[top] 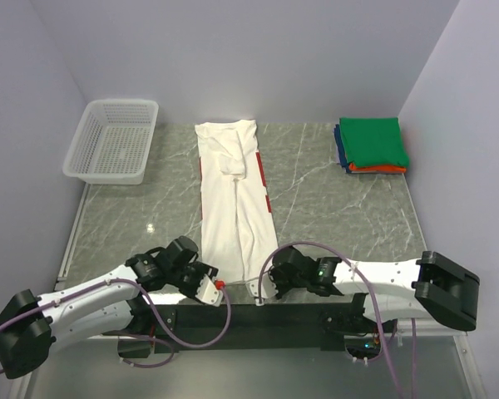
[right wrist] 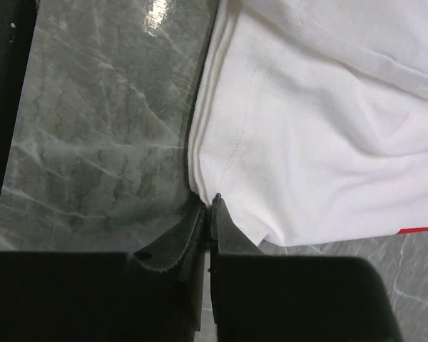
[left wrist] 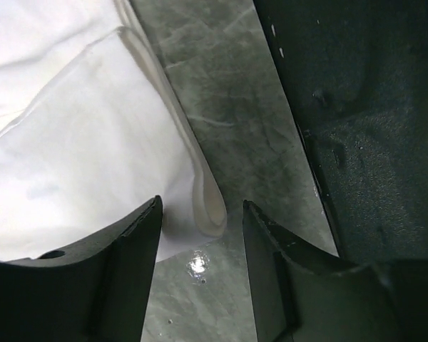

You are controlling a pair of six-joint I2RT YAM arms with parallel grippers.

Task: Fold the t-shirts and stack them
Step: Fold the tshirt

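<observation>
The white tee (top: 233,199) lies in a long strip down the middle of the desk (top: 333,212), hem toward the arms. The right gripper (right wrist: 209,208) has its jaws pinched shut on the hem's right edge. The left gripper (left wrist: 200,217), jaws wide, straddles the other corner, likely so both corners lift together. The folded stack (top: 372,145) sits far right.

The white t-shirt (top: 233,199) shows red strips of print along its edges. Right of it, the stack of tees (top: 371,143) is green over blue and orange. Left of it, the mesh basket (top: 112,141) is white. The surface (top: 333,208) is grey, veined pale.
</observation>
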